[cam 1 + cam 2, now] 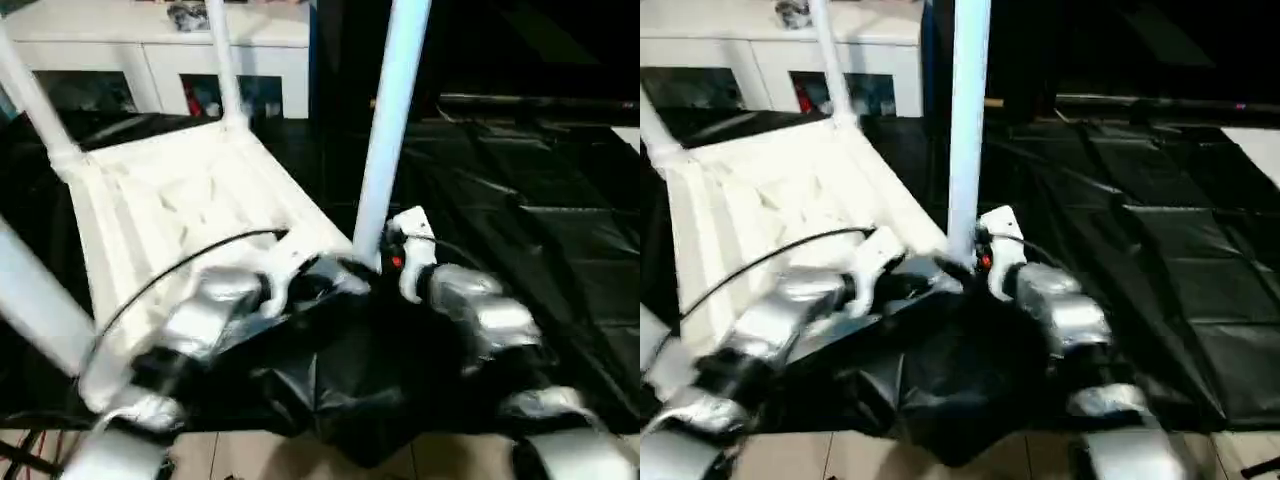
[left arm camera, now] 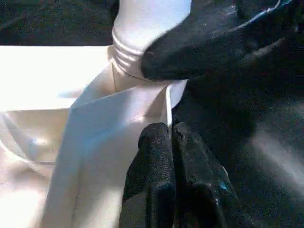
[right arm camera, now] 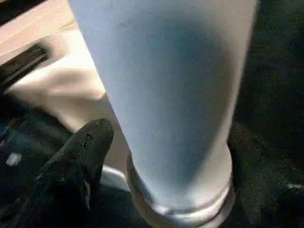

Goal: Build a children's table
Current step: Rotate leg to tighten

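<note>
The tabletop (image 1: 190, 210) lies upside down on the black-covered work table (image 1: 540, 230), ribbed underside up, right in front of the robot. Four legs are standing in the corner sockets: far-left leg (image 1: 28, 95), far-right leg (image 1: 222, 60), near-left leg (image 1: 35, 300) crossing the picture's left edge, and the near-right leg (image 1: 392, 120) rising tall in the middle of the head views.

All the action is at that near-right corner. The left end effector (image 2: 171, 142) has its two black fingers pressed together, gripping the tabletop's rim just beside the socket. The left wrist view shows the leg's threaded collar (image 2: 124, 54) still showing rings above the socket, so by my reading this leg is not fully screwed home yet.

The right end effector (image 1: 985, 255) sits at the base of the same leg. In the right wrist view one black finger (image 3: 78, 156) lies alongside the leg's foot, the leg between the jaws, but whether they are clamped on it or standing apart I cannot tell.

Progress, then: all four legs appear placed, three seemingly seated. What looks left is turning this last leg down tight, then flipping the table onto its feet. A white cabinet (image 1: 150, 50) stands behind.
</note>
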`<state>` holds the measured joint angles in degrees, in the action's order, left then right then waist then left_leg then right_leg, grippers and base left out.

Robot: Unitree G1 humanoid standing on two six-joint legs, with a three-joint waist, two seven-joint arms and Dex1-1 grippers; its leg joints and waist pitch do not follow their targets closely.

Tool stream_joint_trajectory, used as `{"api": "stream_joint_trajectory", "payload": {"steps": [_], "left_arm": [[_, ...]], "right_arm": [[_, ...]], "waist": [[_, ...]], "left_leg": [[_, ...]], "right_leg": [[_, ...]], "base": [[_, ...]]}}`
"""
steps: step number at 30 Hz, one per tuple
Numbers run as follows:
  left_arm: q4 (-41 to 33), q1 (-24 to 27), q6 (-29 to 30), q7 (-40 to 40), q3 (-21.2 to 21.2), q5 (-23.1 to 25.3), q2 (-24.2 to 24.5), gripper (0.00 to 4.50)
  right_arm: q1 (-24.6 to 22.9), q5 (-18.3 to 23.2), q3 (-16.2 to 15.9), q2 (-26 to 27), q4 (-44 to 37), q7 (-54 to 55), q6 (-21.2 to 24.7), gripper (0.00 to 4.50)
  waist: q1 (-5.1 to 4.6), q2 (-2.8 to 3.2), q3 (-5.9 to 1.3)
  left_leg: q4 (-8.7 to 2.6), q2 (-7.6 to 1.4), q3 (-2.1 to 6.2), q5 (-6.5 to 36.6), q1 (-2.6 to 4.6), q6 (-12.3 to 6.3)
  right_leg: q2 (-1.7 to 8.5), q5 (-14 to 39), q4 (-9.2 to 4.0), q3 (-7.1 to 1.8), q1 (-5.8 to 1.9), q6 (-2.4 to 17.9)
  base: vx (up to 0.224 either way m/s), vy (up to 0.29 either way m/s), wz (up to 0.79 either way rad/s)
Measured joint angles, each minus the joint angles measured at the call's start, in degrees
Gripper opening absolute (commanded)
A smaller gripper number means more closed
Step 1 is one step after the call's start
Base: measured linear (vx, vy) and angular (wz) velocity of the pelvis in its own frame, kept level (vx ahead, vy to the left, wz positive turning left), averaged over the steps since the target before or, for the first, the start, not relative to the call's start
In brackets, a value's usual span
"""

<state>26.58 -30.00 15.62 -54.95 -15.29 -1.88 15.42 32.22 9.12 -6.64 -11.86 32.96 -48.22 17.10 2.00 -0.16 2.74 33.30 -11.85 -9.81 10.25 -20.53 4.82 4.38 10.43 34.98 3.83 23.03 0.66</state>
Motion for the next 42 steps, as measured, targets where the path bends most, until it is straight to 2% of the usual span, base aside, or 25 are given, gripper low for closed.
{"api": "stream_joint_trajectory", "payload": {"steps": [4, 7, 9, 12, 13, 23, 26, 29, 30, 33, 36, 40, 42], "left_arm": [[-3.29, 1.38, -0.72, -7.65, -1.74, -1.14, 3.93, 0.00], [-4.66, 1.99, -0.71, -12.13, -2.63, -1.82, 6.02, 0.00], [-4.94, 2.12, -0.72, -14.03, -2.69, -1.83, 6.81, 0.00], [-5.13, 2.13, -0.96, -15.65, -3.20, -2.00, 7.57, 0.00], [-5.17, 2.13, -1.02, -16.28, -3.45, -2.19, 7.89, 0.00], [-5.38, 2.13, -1.03, -17.92, -3.66, -2.45, 8.10, 0.00], [-5.20, 2.12, -0.74, -16.66, -3.55, -2.36, 7.33, 0.00], [-3.30, 1.48, -0.11, -12.85, -2.49, -1.77, 5.28, 0.00], [-2.02, 0.64, 0.60, -10.53, -2.00, -1.36, 4.22, 0.00], [1.59, -1.94, 2.31, -2.81, -0.72, 0.49, 0.98, 0.00], [4.21, -3.88, 3.66, 3.31, 0.08, 1.28, -2.04, 0.00], [6.37, -5.13, 3.79, 7.18, 0.82, 1.93, -4.20, 0.00], [6.83, -5.50, 3.75, 7.31, 0.85, 2.17, -4.55, 0.00]], "right_arm": [[-1.58, 0.76, -4.06, -4.58, -2.98, -11.13, -0.14, 4.06], [-2.45, 1.36, -5.70, -6.90, -4.61, -18.11, 0.19, 4.06], [-2.47, 1.36, -6.22, -7.40, -4.62, -20.50, 0.27, 3.73], [-2.46, 1.34, -6.92, -8.14, -4.61, -22.31, 0.28, 3.65], [-2.45, 1.33, -7.35, -8.46, -4.60, -23.19, 0.24, 3.40], [-2.30, 1.34, -7.83, -8.99, -4.53, -25.36, 0.54, 2.81], [-2.56, 1.33, -7.21, -8.61, -4.55, -24.79, 1.10, 2.73], [-3.06, 1.30, -4.58, -6.93, -3.42, -19.76, 1.14, 2.72], [-3.03, 1.20, -3.01, -5.49, -2.37, -15.98, 0.94, 2.71], [-1.91, 0.42, 1.09, 0.06, 1.74, -1.40, -1.27, 2.70], [-0.24, -0.33, 3.38, 3.95, 4.62, 9.68, -2.58, 2.69], [0.82, -1.08, 4.92, 6.56, 5.93, 17.03, -3.00, 2.69], [0.82, -1.32, 5.24, 6.75, 5.99, 17.34, -3.42, 3.24]], "waist": [[1.32, -0.03, 0.02], [2.04, -0.07, 0.04], [2.08, -0.08, 0.05], [2.08, -0.09, 0.05], [2.06, -0.11, 0.05], [2.38, -0.13, 0.05], [2.72, -0.12, 0.05], [2.69, -0.13, 0.05], [2.54, -0.13, 0.05], [0.96, -0.11, 0.05], [-0.16, -0.08, 0.05], [-0.43, 0.00, 0.02], [-0.39, 0.06, -0.01]], "left_leg": [[-0.11, -0.01, -0.12, 0.02, -0.07, -0.07], [-0.04, -0.02, -0.23, 0.03, -0.17, -0.07], [0.12, -0.02, -0.22, 0.02, -0.22, -0.06], [0.27, -0.03, -0.18, 0.02, -0.22, -0.06], [0.29, -0.03, -0.17, 0.01, -0.19, -0.06], [0.28, -0.04, -0.13, 0.01, -0.37, -0.06], [0.34, -0.05, -0.14, 0.00, -0.35, -0.06], [0.38, -0.04, -0.12, -0.01, -0.17, -0.03], [0.38, -0.04, -0.09, -0.02, -0.05, -0.01], [0.38, -0.02, -0.06, -0.04, 0.15, 0.02], [0.38, -0.01, 0.07, -0.04, 0.22, 0.02], [0.34, 0.00, 0.07, -0.04, 0.28, 0.02], [0.31, 0.00, 0.06, -0.04, 0.27, 0.02]], "right_leg": [[0.00, 0.20, -0.02, 0.04, 0.12, 0.10], [0.02, 0.22, -0.03, -0.03, 0.11, 0.10], [0.03, 0.21, 0.02, -0.07, 0.09, 0.11], [0.03, 0.21, 0.06, -0.13, 0.02, 0.11], [0.03, 0.21, 0.06, -0.15, -0.03, 0.11], [0.03, 0.22, 0.05, -0.13, 0.00, 0.08], [0.03, 0.22, 0.09, -0.14, -0.01, 0.08], [0.03, 0.21, 0.12, -0.17, -0.17, 0.09], [0.03, 0.22, 0.12, -0.18, -0.24, 0.06], [0.05, 0.34, 0.06, -0.18, -0.30, -0.17], [0.06, 0.34, -0.07, -0.05, -0.24, -0.18], [0.05, 0.34, -0.06, -0.05, -0.24, -0.18], [0.05, 0.34, -0.05, -0.07, -0.24, -0.18]], "base": [[0.026, -0.004, 0.02], [0.000, 0.000, 0.00], [0.000, 0.000, 0.00], [0.000, 0.000, 0.00], [0.000, 0.000, 0.00], [0.000, 0.000, 0.00], [0.000, 0.000, 0.00], [0.000, 0.000, 0.00], [0.000, 0.000, 0.00], [0.000, 0.000, 0.00], [0.000, 0.000, 0.00], [0.000, 0.000, 0.00], [0.000, 0.000, 0.00]]}}
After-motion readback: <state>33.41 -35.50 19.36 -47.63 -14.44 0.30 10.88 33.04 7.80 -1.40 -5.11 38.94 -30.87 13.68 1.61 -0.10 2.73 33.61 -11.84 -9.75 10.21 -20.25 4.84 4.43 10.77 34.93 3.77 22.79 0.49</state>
